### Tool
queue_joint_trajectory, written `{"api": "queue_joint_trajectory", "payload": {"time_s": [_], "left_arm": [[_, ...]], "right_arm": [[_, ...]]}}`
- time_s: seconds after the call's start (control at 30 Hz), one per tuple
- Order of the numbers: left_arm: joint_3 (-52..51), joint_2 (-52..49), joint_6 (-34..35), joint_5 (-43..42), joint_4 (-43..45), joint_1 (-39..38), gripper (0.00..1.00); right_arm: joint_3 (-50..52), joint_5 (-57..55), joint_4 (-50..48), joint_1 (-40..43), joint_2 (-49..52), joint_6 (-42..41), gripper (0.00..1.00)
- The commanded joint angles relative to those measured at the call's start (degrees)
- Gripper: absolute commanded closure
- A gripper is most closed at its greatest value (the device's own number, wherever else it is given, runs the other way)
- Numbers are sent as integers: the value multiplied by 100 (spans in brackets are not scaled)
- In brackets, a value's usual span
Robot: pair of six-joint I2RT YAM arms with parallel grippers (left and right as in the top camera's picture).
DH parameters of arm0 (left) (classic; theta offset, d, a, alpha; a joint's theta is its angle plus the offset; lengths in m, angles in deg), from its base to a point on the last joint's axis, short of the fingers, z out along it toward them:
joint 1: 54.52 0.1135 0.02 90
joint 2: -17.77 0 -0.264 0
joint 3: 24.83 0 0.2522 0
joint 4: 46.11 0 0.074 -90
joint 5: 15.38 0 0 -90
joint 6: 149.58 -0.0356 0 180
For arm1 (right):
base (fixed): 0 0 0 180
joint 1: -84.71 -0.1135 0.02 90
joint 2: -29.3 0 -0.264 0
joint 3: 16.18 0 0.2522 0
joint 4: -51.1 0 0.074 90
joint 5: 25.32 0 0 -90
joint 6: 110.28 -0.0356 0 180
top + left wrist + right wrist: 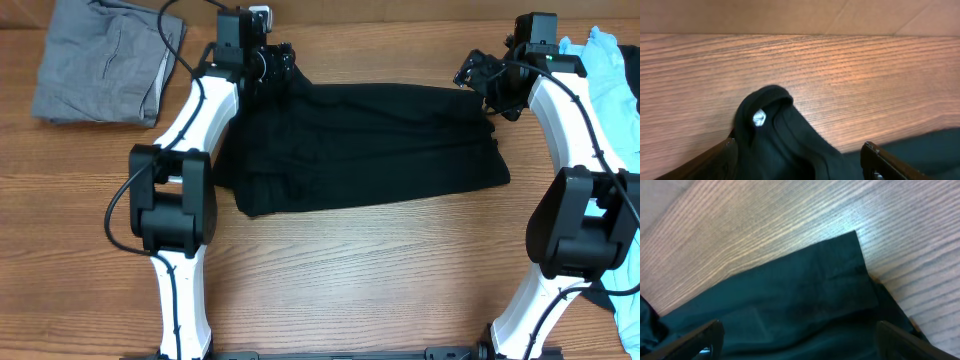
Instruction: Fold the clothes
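Nearest me, the left arm (180, 200) and the right arm (580, 220) are standing up from the front of the wooden table (350, 270), both reaching away toward the far side. Between them the black shirt (360, 145) is lying on the wood in a wide band running left to right, its near left edge bulging out a little.

Further back, the left gripper (275, 62) is sitting over the shirt's far left corner. Its fingers (715, 160) are spread wide, and a hump of black fabric is standing up between them with a small white patch (759, 118) showing on it. I cannot tell whether the cloth is touching either finger.

Across from it, the right gripper (478, 72) is hanging over the far right corner. Its fingers (910, 342) are also wide apart, pinching nothing, and below them a squared corner of the shirt is lying flat over another layer.

Beyond all that, a grey folded garment (100, 60) is resting in the far left corner, and a light blue shirt (615, 70) is bunching at the far right edge.
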Motion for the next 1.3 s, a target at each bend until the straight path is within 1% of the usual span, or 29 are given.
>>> {"api": "queue_joint_trajectory", "payload": {"time_s": [0.0, 0.13, 0.27, 0.33, 0.47, 0.5, 0.53, 0.6, 0.73, 0.83, 0.87, 0.93, 0.97, 1.13, 1.27], "left_arm": [[195, -413, 157, -111, 503, -20, 20], [197, -608, 116, -9, 673, -15, 23], [197, -743, 76, 507, 728, -7, 24], [197, -789, -81, 540, 852, 2, 24], [197, -866, -166, 540, 920, 35, 30], [197, -914, -166, 542, 931, 57, 34], [197, -940, -166, 542, 957, 68, 34], [197, -964, -166, 542, 997, 94, 39], [197, -968, -166, 544, 997, 149, 62], [195, -968, -166, 542, 970, 175, 78], [197, -968, -164, 542, 955, 179, 81], [195, -968, -164, 542, 933, 177, 93], [195, -968, -164, 542, 931, 177, 96], [195, -968, -160, 542, 955, 177, 96], [195, -968, -144, 540, 949, 177, 96]], "right_arm": [[-90, 33, 83, 15, 39, 39, 0], [-90, 22, 201, 15, 39, 42, 0], [-90, -9, 254, 15, 57, 39, 0], [-90, -9, 260, 15, 74, 39, 0], [-90, -7, 302, 15, 101, 37, 0], [-90, -7, 317, 15, 101, 37, 1], [-90, -7, 321, 15, 101, 37, 1], [-90, -9, 332, 15, 101, 37, 1], [-90, -9, 319, 15, 103, 37, 3], [-90, -31, 273, 15, 105, 39, 2], [-90, -79, 254, 15, 105, 39, 2], [-90, -382, 205, 15, 105, 39, 2], [-90, -463, 177, 15, 105, 42, 2], [-90, -553, -85, 17, 153, 42, 4], [-90, -549, -286, 17, 376, 42, 4]]}}
